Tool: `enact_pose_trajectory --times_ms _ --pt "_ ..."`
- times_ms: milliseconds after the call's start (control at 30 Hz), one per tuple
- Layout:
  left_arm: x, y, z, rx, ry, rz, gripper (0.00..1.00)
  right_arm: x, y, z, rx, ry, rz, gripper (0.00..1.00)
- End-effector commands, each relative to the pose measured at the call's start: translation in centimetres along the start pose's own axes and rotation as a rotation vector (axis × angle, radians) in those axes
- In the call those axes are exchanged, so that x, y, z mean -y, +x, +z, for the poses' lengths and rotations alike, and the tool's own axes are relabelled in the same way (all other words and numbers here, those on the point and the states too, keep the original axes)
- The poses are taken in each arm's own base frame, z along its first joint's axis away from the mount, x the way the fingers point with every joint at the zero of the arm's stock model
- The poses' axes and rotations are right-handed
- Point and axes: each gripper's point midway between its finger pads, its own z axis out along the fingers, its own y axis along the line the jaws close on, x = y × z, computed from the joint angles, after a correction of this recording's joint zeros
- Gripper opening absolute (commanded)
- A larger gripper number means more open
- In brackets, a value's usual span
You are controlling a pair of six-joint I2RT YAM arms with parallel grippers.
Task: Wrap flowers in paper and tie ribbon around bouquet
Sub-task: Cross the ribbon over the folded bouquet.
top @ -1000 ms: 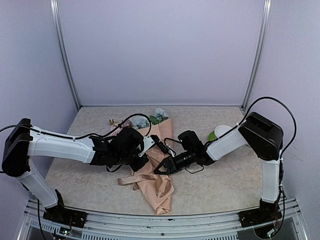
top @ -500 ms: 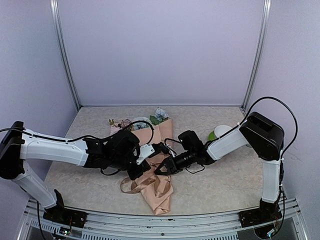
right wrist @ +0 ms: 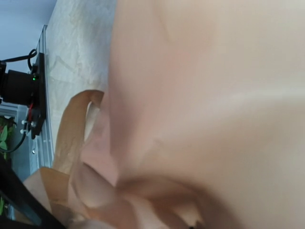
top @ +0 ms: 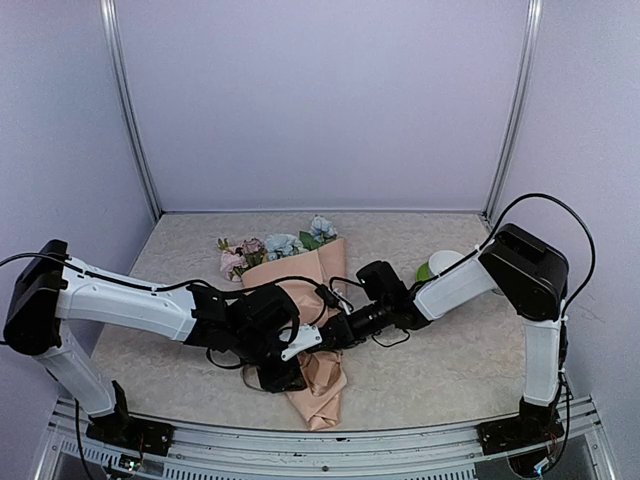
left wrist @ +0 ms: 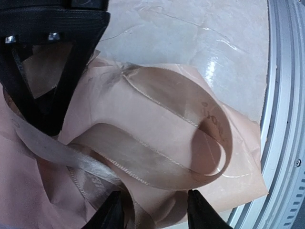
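**Near edge.** The left gripper [left wrist: 155, 214] hangs over the narrow tail of the bouquet [top: 318, 395]. Its jaws stand moderately apart, where a second ago they were pressed together. Over that second the arm swung from the bouquet's left flank toward the near rail. The ribbon [left wrist: 157, 157] lies slack on the paper [left wrist: 238, 148] as one broad loop with loose strands. One strand runs between the parted fingertips [left wrist: 112, 212], apparently unpinched. Judged from this, the ribbon has been let go and a fresh grip is being set up. No finished knot or bow shows, so the tie is not done.

**Middle.** The right gripper [left wrist: 42, 119] has not shifted. Its tips stand part open at the gathered ribbon by the cone's waist, but whether they pinch ribbon, paper or nothing cannot be told. Its wrist view is filled with blurred peach paper.

**Far.** The flowers [top: 268, 246] show above the wide rim, pointing far-left. From above, the left arm hides the ribbon and the tail's left side. A green and white object [top: 437, 266] behind the right arm is cut off and cannot be identified
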Motion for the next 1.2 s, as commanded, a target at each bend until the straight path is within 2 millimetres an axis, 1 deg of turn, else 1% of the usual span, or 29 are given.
enact_pose_trajectory --times_ms 0,100,233,300,333,367,400,433,467,500,533,567,600,667,733,867,1000,1067,1167 --pt "1.8 -2.6 -2.6 0.088 0.076 0.020 0.57 1.3 0.8 -0.3 -0.017 0.041 0.035 0.33" --pt "2.1 -4.0 -4.4 0.157 0.082 0.045 0.66 1.3 0.7 -0.3 -0.016 0.040 0.034 0.33" --pt "2.0 -5.4 -6.6 0.237 0.088 0.045 0.69 1.3 0.7 -0.3 -0.018 0.039 0.033 0.33" --pt "0.7 -5.9 -7.8 0.290 0.080 -0.001 0.69 1.3 0.7 -0.3 -0.017 0.037 0.031 0.33" --pt "-0.5 -6.1 -8.3 0.317 0.074 -0.048 0.66 1.3 0.6 -0.3 -0.017 0.037 0.031 0.33" --pt "-2.2 -6.0 -8.6 0.336 0.057 -0.112 0.61 1.3 0.6 -0.2 -0.017 0.036 0.031 0.32" --pt "-4.0 -5.6 -8.6 0.342 0.035 -0.186 0.50 1.3 0.6 -0.3 -0.017 0.037 0.032 0.32" --pt "-6.1 -4.7 -8.3 0.332 0.006 -0.270 0.38 1.3 0.7 -0.3 -0.017 0.038 0.032 0.32" --pt "-7.8 -3.6 -7.8 0.305 -0.024 -0.343 0.27 1.3 0.7 -0.3 -0.017 0.037 0.031 0.32" --pt "-9.2 -2.3 -7.1 0.266 -0.055 -0.406 0.21 1.3 0.7 -0.3 -0.017 0.038 0.032 0.32" --pt "-9.8 -1.2 -6.2 0.221 -0.059 -0.439 0.18 1.3 0.7 -0.4 -0.016 0.039 0.033 0.32" --pt "-9.5 -0.4 -5.4 0.182 -0.039 -0.447 0.17 1.2 0.7 -0.3 -0.016 0.038 0.031 0.32" --pt "-8.9 0.1 -4.6 0.150 -0.012 -0.435 0.17 1.3 0.7 -0.3 -0.018 0.039 0.032 0.32" --pt "-7.3 0.1 -3.6 0.119 0.011 -0.376 0.19 1.4 0.7 -0.4 -0.018 0.041 0.034 0.32" --pt "-6.1 -0.1 -2.8 0.098 0.010 -0.316 0.24 1.4 0.7 -0.4 -0.017 0.043 0.035 0.32" --pt "-5.4 -0.8 -1.6 0.101 0.033 -0.289 0.30 1.5 0.8 -0.3 -0.018 0.041 0.037 0.32" --pt "-4.4 -1.1 -0.6 0.080 0.067 -0.260 0.41 1.4 0.7 -0.4 -0.017 0.043 0.035 0.32" --pt "-4.1 -0.8 -0.1 0.057 0.058 -0.242 0.46 1.5 0.7 -0.4 -0.016 0.044 0.034 0.32" --pt "-4.1 0.1 1.3 -0.005 0.054 -0.239 0.50 1.5 0.8 -0.3 -0.016 0.042 0.036 0.32"
